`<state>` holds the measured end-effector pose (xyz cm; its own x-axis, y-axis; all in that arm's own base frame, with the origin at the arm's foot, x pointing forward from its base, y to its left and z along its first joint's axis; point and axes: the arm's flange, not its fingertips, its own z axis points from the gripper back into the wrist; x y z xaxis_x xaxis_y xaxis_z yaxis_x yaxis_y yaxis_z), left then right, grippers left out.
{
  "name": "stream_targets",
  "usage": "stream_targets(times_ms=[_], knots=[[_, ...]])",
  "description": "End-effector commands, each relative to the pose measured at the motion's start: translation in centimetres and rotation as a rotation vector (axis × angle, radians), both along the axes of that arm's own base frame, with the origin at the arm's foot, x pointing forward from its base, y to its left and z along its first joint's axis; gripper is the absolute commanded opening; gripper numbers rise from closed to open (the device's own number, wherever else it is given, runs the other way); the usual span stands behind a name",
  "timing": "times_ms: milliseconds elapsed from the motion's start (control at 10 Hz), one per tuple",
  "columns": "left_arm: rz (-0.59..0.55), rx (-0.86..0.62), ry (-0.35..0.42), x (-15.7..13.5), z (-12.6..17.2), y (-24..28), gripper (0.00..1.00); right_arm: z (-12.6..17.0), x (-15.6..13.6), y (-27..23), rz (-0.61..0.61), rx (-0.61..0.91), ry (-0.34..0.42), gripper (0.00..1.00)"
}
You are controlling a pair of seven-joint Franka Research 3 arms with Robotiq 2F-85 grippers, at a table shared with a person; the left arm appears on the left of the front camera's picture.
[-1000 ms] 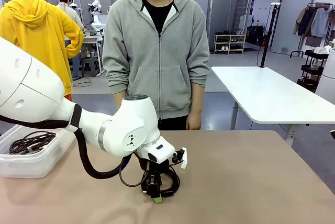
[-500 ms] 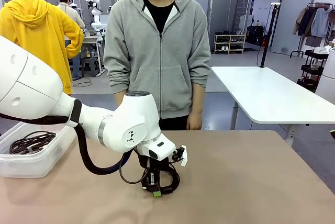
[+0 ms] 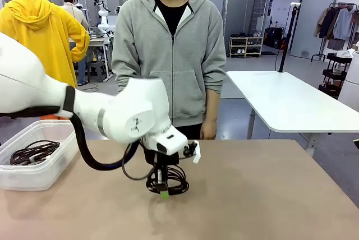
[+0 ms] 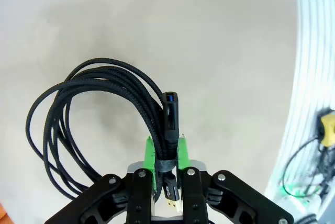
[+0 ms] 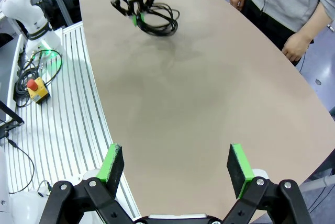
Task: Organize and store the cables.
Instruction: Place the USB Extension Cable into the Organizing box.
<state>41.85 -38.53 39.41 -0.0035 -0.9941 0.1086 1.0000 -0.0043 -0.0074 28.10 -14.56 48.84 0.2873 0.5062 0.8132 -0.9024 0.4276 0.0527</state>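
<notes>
My left gripper (image 3: 164, 189) (image 4: 164, 157) is shut on a coiled black cable (image 3: 168, 179) (image 4: 89, 109) and holds it just above the tan table (image 3: 263, 195). In the left wrist view the green pads (image 4: 150, 153) pinch the bundle where a band wraps it, with a plug end (image 4: 170, 109) sticking up between them. The coil hangs to one side of the fingers. Another coiled cable (image 3: 33, 152) lies in the clear bin (image 3: 39, 175) at the left. My right gripper (image 5: 175, 164) stands open over the table's near edge, nothing between its fingers. It sees the held cable (image 5: 157, 20) far off.
A person in a grey hoodie (image 3: 171, 55) stands at the far side, hands (image 3: 208, 130) down by the table edge. A white table (image 3: 291, 100) stands behind at the right. Beside the table, a ribbed white floor holds a yellow stop button (image 5: 35, 89) and cords.
My left arm has risen, lifting the coiled cable off the table. The bin and the person are unchanged.
</notes>
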Motion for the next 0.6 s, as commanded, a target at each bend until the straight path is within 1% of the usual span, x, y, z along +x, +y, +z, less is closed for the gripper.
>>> stream_targets(times_ms=[0, 100, 300, 400, 500], knots=[[-0.071, -0.002, 0.022, -2.0, 5.1, 2.6, 0.0, 0.0, 0.0, 0.0, -0.002, 0.009, -0.005, 1.0], [-0.073, 0.001, 0.005, -2.6, 6.9, 3.6, 0.0, 0.0, 0.0, 0.0, -0.002, 0.009, -0.005, 1.0], [-0.094, -0.017, -0.032, -3.1, 7.8, 3.8, 0.0, 0.0, 0.0, 0.0, -0.002, 0.009, -0.005, 1.0], [-0.08, 0.057, -0.061, -3.2, 7.8, 2.9, 0.0, 0.0, 0.0, 0.0, -0.002, 0.009, -0.005, 1.0], [-0.066, -0.006, -0.033, -2.7, 8.8, 3.2, 0.0, 0.0, 0.0, 0.0, -0.002, 0.009, -0.005, 1.0]])
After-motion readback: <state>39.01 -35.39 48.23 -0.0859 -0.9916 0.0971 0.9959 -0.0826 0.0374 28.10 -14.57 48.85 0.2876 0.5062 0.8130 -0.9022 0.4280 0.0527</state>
